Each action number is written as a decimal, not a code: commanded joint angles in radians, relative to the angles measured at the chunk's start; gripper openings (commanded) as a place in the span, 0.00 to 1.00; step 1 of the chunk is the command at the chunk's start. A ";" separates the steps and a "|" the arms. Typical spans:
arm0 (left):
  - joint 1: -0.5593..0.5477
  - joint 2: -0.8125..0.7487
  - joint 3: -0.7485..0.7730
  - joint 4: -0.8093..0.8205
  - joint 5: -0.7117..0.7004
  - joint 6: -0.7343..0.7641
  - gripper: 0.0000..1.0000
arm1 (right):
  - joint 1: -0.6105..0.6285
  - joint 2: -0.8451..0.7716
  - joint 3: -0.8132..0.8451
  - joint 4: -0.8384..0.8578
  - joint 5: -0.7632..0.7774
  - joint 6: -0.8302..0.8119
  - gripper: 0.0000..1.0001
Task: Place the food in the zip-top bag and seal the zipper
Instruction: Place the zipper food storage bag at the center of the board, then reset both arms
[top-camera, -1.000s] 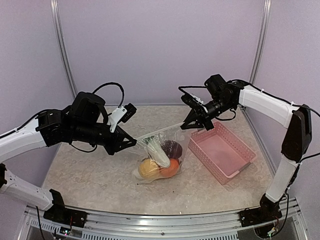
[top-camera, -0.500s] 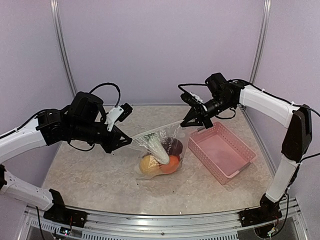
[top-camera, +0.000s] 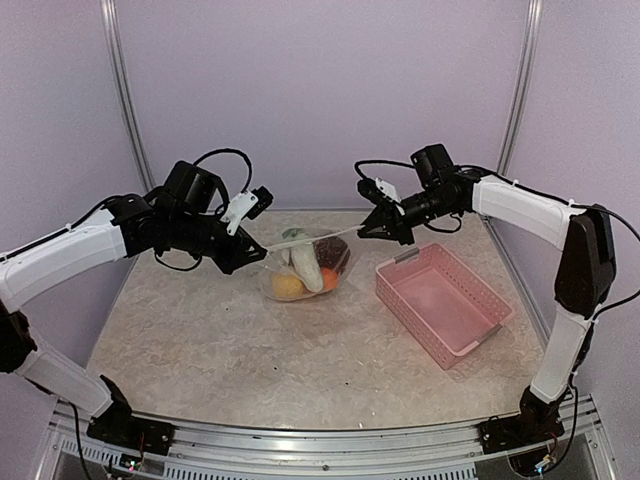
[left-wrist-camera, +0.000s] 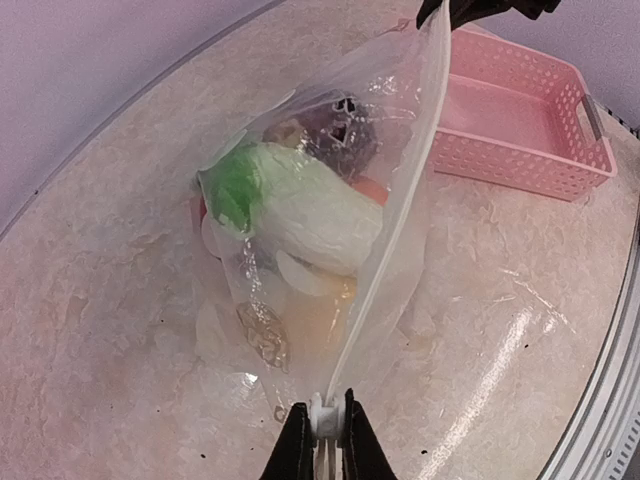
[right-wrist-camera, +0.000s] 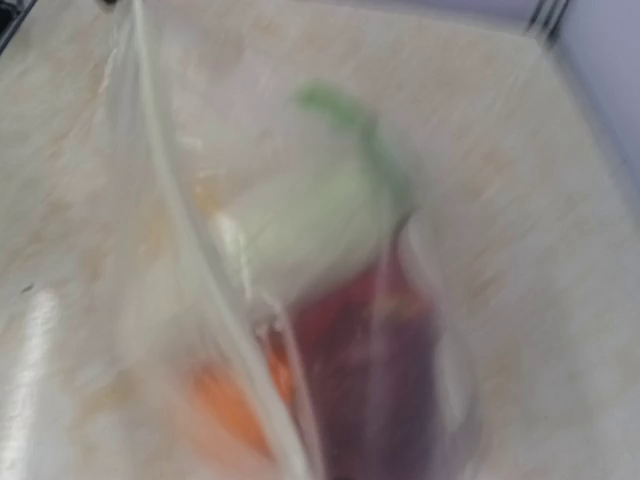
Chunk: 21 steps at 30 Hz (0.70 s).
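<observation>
zipper (top-camera: 313, 239) is running taut between the two arms. its long axis is lying left to right across the back half of the worktop (top-camera: 200, 340), right end a little higher than left. left jaws are clenching the left end of the strip; in the left wrist view it is leading straight away from them toward the right jaws. right jaws are looking clenched on the opposite end in the top view. the right wrist view is blurred and showing no fingers, so this is a judgement.

zip-top bag (left-wrist-camera: 400, 260) is hanging below the strip. the food (left-wrist-camera: 310, 205) is sitting inside it: green leaf, white oblong piece, dark purple ball, orange and yellow pieces. whether the bag bottom is touching the worktop, cannot tell.

strip is reading as one thin line, but whether it is pressed shut along its whole length, cannot tell. judging loading done and both arms swinging the bag toward the back. each arm is holding one end, so neither is nearer the middle. any closing pass would be travelling along the strip's own axis, from one end toward the other.

room: pink basket (top-camera: 440, 300) is sitting right of the bag, below the right arm (top-camera: 520, 205), apart from the bag. open worktop is lying on the near side and left; the back wall is standing close behind.
</observation>
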 joint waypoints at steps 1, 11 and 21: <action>-0.029 -0.013 -0.112 -0.015 0.091 -0.031 0.15 | 0.022 -0.079 -0.240 0.060 0.034 0.004 0.20; -0.197 -0.056 -0.033 -0.058 -0.099 -0.243 0.95 | 0.019 -0.279 -0.268 -0.077 -0.027 0.133 0.72; -0.032 -0.194 -0.019 -0.035 -0.388 -0.386 0.99 | -0.177 -0.484 -0.340 0.271 0.533 0.596 1.00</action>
